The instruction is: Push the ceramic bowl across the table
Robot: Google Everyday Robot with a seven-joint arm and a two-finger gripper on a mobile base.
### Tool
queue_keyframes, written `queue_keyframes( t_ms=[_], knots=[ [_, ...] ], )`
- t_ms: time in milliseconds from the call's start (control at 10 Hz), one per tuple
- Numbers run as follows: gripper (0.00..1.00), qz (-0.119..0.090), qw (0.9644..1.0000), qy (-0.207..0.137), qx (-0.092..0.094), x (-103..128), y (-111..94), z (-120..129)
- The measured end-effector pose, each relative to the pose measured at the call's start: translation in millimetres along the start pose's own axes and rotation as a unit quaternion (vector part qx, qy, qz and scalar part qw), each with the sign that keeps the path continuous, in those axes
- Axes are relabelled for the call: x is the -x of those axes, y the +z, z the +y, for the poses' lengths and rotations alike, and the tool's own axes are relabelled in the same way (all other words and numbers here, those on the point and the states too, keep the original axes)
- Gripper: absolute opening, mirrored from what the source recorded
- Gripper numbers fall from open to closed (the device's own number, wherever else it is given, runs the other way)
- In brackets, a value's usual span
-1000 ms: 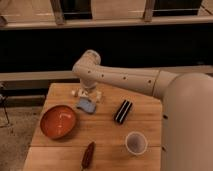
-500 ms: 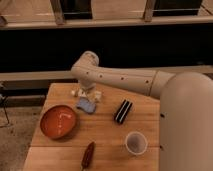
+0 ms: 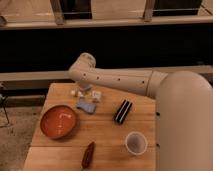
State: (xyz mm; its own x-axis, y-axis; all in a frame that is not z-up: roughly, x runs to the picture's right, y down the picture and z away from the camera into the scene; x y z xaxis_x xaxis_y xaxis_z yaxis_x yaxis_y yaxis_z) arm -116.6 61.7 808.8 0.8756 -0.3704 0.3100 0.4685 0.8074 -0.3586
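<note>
Ceramic bowl (image 3: pixel 58 121) sat upright nr left edge of table (image 3: pixel 107 142), approx. mid-depth. Gripper (image 3: pixel 85 93) hung over far-left part of table, just behind a blue obj. (image 3: pixel 86 106) & apart from bowl; whether it was open or closed could not be told

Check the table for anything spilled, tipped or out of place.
Nothing stands out. The bowl sits upright, close to an edge of the table, and the cup stands upright with no spill. The hand hangs over the far side.
</note>
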Motion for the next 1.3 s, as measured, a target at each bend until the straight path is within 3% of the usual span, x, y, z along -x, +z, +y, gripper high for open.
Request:
queue_keyframes(
  t_ms=[200,600,1000,1300],
  knots=[
    [0.40,-0.005,0.9998,-0.020,-0.005,8,-3,8],
    [0.02,-0.021,0.9964,-0.082,-0.009,71,1,9],
    [0.00,-0.043,0.9884,-0.146,-0.003,123,12,15],
    [0.00,-0.070,0.9813,-0.178,0.023,143,39,31]
  ],
)
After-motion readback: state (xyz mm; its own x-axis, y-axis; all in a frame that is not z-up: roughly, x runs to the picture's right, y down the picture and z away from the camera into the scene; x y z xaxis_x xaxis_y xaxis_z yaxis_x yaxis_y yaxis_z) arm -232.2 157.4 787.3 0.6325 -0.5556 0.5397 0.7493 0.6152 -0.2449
